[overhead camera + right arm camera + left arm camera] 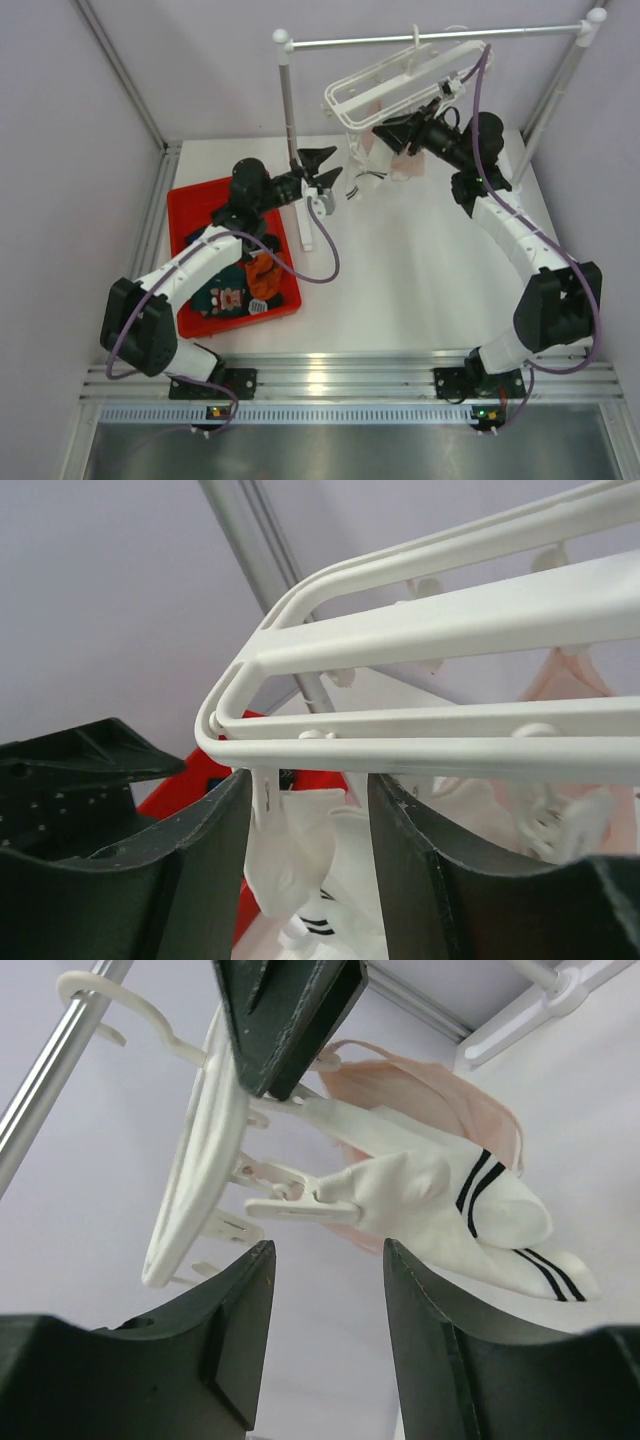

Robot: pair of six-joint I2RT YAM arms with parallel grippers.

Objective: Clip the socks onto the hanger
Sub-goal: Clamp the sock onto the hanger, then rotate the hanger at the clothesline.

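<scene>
The white grid hanger (pixel 400 80) hangs by its hook from the metal rail. A white sock with black stripes (pixel 450 1210) is held in one of its clips, and a pink sock (pixel 430 1090) hangs behind it. My left gripper (pixel 335 168) is open and empty, just left of and below the hanger, pointing at the clipped sock; its jaws (pixel 328 1252) frame bare wall. My right gripper (pixel 382 132) is open under the hanger frame (pixel 420 630). Its fingers (pixel 305 785) stand either side of a clip (pixel 262 790) and the white sock (pixel 300 860). More socks lie in the red tray (pixel 190 205).
The tray holds an orange sock (pixel 262 275) and a dark teal sock with a cartoon face (pixel 228 297). The metal rail (pixel 430 38) rests on two silver posts; the left post (pixel 290 130) stands right beside my left gripper. Purple walls close in the table.
</scene>
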